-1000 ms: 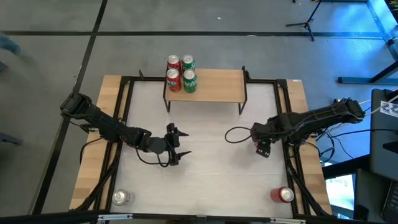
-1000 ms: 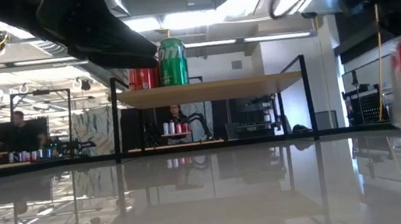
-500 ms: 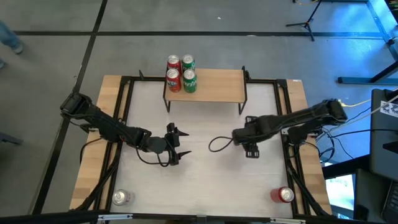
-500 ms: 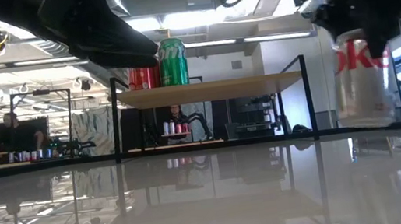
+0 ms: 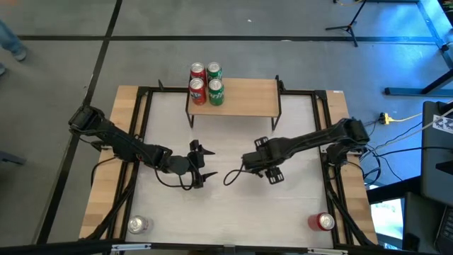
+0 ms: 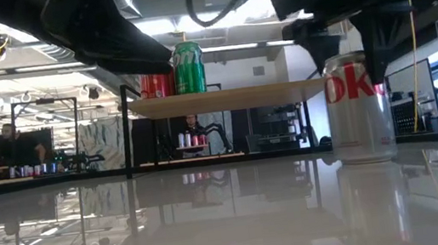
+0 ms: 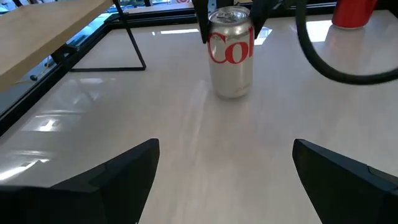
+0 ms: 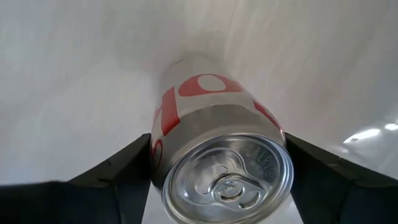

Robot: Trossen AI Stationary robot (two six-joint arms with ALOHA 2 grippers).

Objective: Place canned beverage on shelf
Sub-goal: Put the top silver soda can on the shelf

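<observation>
Silver and red, a diet cola can [image 6: 359, 107] stands upright on the pale tabletop [image 5: 233, 212] near its middle, well short of the shelf [image 5: 241, 97]. Over it hangs the right gripper [image 5: 263, 167], reaching in from the right side, one dark finger [image 8: 118, 165] on each side of the can's top; from the low camera the fingers straddle the rim, spread a little wider than the can, and I can't make out that they press on it.

Across from it the left gripper [image 5: 200, 164] sits low above the table, facing the can, its fingers [image 7: 121, 171] set wide apart with nothing between them.

At the far edge the small wooden shelf on black legs carries four cans bunched at its left end: two red cans [image 5: 197, 86] and two green cans [image 5: 214, 85].

Two more wait at the near edge of the table, a silver can [image 5: 139, 225] in the left corner and a red can [image 5: 323, 222] in the right
</observation>
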